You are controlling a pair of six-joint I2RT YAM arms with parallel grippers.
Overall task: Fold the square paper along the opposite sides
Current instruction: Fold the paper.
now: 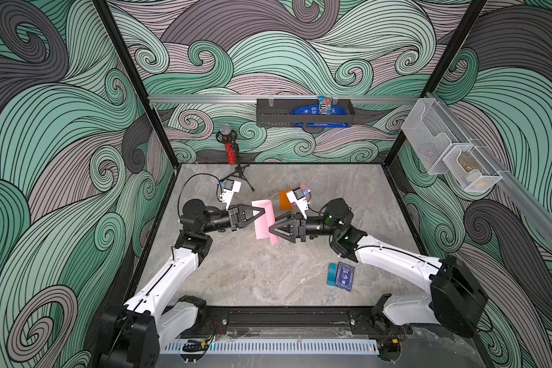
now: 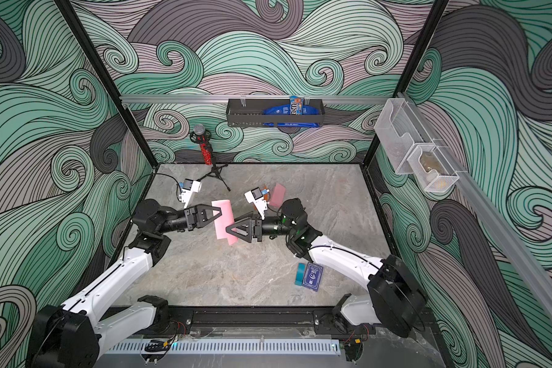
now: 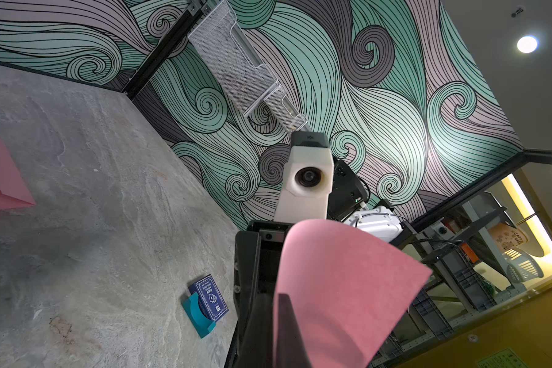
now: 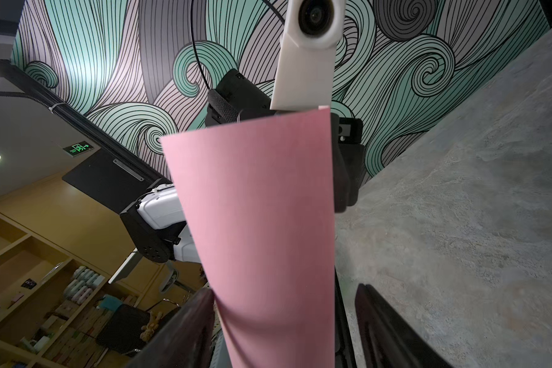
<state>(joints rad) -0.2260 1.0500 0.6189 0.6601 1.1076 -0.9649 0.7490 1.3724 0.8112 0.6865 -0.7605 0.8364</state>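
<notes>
Pink paper (image 1: 263,223) is held up over the middle of the marble tabletop (image 1: 252,280) in both top views. It is bowed into a loose curl, with its long axis running from the back of the cell toward the front. The left gripper (image 1: 262,211) is pinched shut on its farther part. The right gripper (image 1: 272,230) faces it from the opposite side at the nearer end, so the right arm looks best placed to take that end. Whether the lower edge touches the table I cannot tell.

Left wrist view: the paper (image 3: 348,286) fills the foreground and hides 1 finger; only 1 dark finger (image 3: 286,328) shows against it.

Right wrist view: the paper (image 4: 262,223) stands between 2 fingers (image 4: 185,325) set apart, close to 1 and clear of the other, not clamped.
</notes>
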